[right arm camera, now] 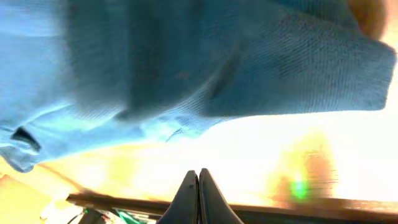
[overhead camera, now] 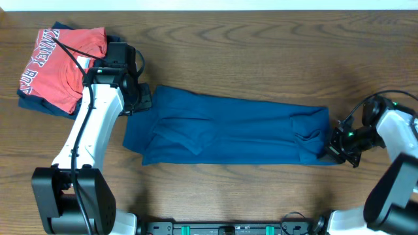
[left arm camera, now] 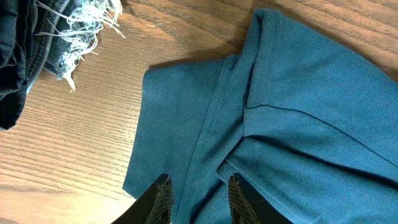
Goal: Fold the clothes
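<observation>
So the big plain deep-blue garment of thin soft fabric is lying flat on the brown wood-grain counter, pretty much dead centre. It's laid out as one long band running left to right. The left half has a bunch of creases and an overlapping flap, and there's a small puckered tuck near the right end. The top edge slants down a bit toward the right.

Up close in the left wrist view, the blue fabric has a fine knit texture, with a couple of layers stacked over each other and a seam line across one of them. In the right wrist view the cloth fills the top of the shot. It's blurry, with washed-out glare under it.

The left claw sits at the garment's upper left corner. From its own camera the left claw has its jaws released partway, hovering well above the blue cloth, not pinching it as far as I can see.

The right claw is at the lower right end of the garment. Up close the right claw is clenched tight, tips together, nothing between them.

Over in the far left corner there's a red T-shirt with white lettering folded on top of a dark navy denim piece. Its frayed pale threads are just beside the blue cloth.
</observation>
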`<move>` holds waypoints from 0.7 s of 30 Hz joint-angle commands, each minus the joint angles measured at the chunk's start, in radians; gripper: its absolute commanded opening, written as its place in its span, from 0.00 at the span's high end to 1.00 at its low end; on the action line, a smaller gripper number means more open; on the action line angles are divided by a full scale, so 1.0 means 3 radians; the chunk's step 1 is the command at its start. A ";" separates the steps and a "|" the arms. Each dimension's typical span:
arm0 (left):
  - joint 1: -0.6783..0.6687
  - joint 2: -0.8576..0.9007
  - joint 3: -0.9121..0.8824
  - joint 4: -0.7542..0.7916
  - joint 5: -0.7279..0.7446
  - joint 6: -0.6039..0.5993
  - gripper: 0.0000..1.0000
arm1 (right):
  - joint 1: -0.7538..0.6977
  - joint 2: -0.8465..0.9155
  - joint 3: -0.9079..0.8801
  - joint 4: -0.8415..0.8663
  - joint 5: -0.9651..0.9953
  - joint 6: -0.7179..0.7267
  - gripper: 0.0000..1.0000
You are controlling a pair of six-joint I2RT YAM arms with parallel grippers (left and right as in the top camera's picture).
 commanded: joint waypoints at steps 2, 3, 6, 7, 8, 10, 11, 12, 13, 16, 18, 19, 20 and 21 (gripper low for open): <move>0.0017 -0.0053 0.0048 -0.0011 -0.0013 0.0023 0.68 | -0.0008 -0.0259 0.0014 0.0071 0.0078 -0.0042 0.98; 0.0017 -0.0053 0.0048 -0.0013 -0.0013 0.0023 0.68 | -0.0028 -0.0329 0.0018 0.0159 0.0145 0.0003 0.95; 0.0017 -0.0053 0.0048 -0.0009 -0.0013 0.0023 0.68 | -0.0127 -0.0500 0.0018 0.0449 0.0168 0.0037 0.51; 0.0017 -0.0053 0.0048 -0.0009 -0.0013 0.0024 0.68 | -0.0173 -0.0523 0.0018 0.0515 0.0174 0.0031 0.45; 0.0017 -0.0053 0.0048 -0.0010 -0.0013 0.0024 0.68 | -0.0211 -0.0521 0.0018 0.0556 0.0183 -0.0001 0.43; 0.0017 -0.0053 0.0048 -0.0009 -0.0013 0.0023 0.68 | -0.0270 -0.0496 0.0009 0.0643 0.0181 -0.0121 0.38; 0.0017 -0.0053 0.0048 -0.0003 -0.0013 0.0023 0.68 | -0.0280 -0.0479 0.0001 0.0696 0.0178 -0.0188 0.38; 0.0017 -0.0053 0.0048 0.0006 -0.0013 0.0023 0.68 | -0.0276 -0.0462 -0.0009 0.0759 0.0167 -0.0281 0.38; 0.0017 -0.0053 0.0048 0.0018 -0.0013 0.0023 0.68 | -0.0261 -0.0443 -0.0024 0.0806 0.0158 -0.0328 0.38; 0.0017 -0.0053 0.0048 0.0045 -0.0013 0.0023 0.68 | -0.0188 -0.0352 -0.0039 0.0884 0.0020 -0.0331 0.40; 0.0017 -0.0053 0.0048 0.0046 -0.0013 0.0023 0.67 | -0.0128 -0.0322 -0.0039 0.0882 -0.0264 -0.0476 0.44; 0.0017 -0.0053 0.0048 0.0045 -0.0013 0.0023 0.67 | -0.0098 -0.0322 -0.0039 0.0882 -0.0369 -0.0608 0.44; 0.0017 -0.0053 0.0048 0.0045 -0.0013 0.0023 0.67 | -0.0071 -0.0323 -0.0039 0.0889 -0.0362 -0.0643 0.42; 0.0017 -0.0053 0.0048 0.0045 -0.0013 0.0023 0.67 | -0.0052 -0.0324 -0.0039 0.0891 -0.0319 -0.0655 0.40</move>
